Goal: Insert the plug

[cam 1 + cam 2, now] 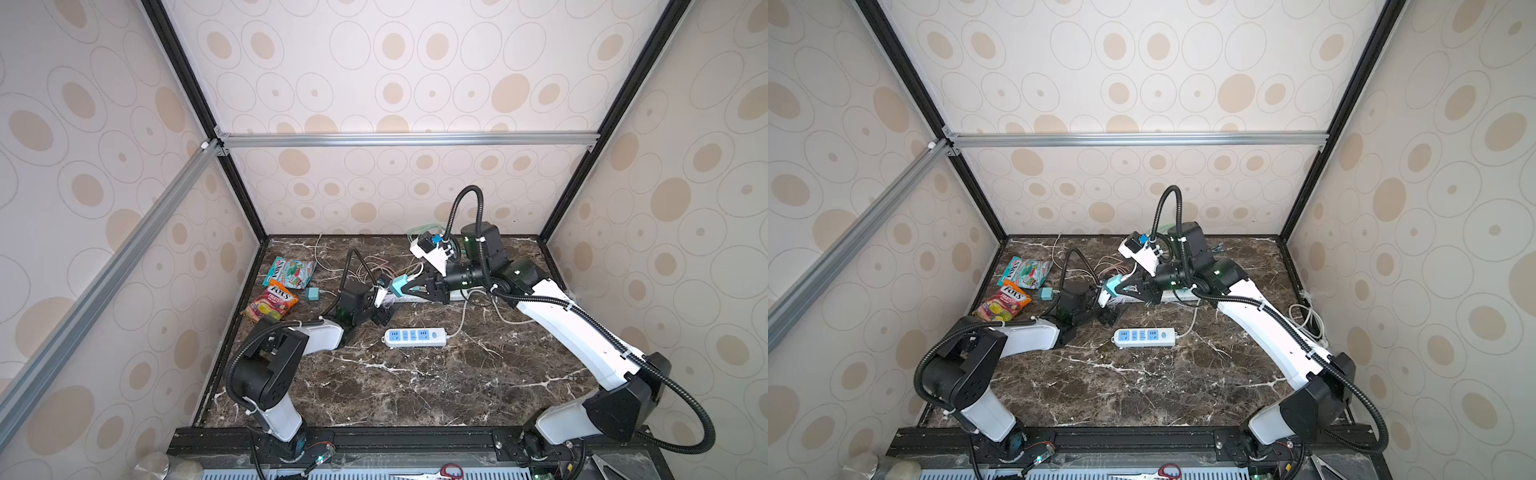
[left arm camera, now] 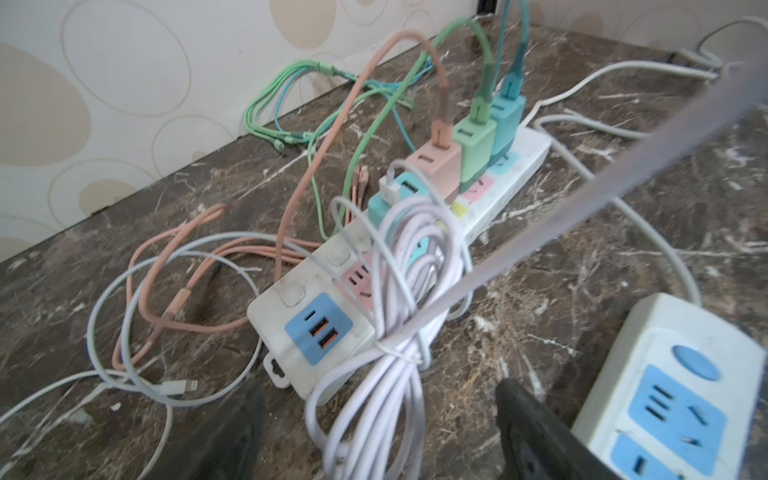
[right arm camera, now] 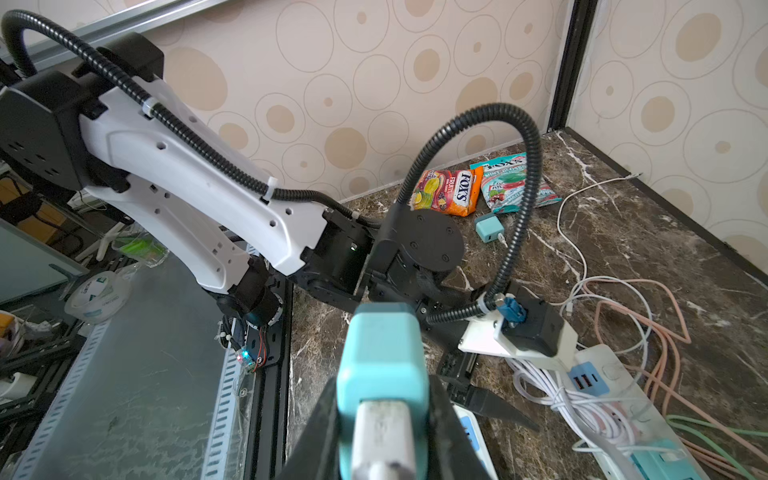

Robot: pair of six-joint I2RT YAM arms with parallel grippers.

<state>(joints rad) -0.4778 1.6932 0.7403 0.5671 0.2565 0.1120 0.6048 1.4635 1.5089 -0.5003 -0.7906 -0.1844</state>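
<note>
Teal plug point(image 3: 382, 361) clamped in my right pincer point(image 1: 409, 287), held above the table. Circle-patterned walls point(image 1: 395, 62) enclose a dark marble tabletop point(image 1: 415, 382). A long white power strip point(image 2: 299, 332) lies there; at its end my left pincer point(image 2: 378, 399), jaws apart, straddles a coiled white cable point(image 2: 386, 374).

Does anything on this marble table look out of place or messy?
Yes. A coiled bundle of white cable lies draped across the long white power strip, covering some of its sockets, which could block the teal charger plug held in the right gripper.
</note>
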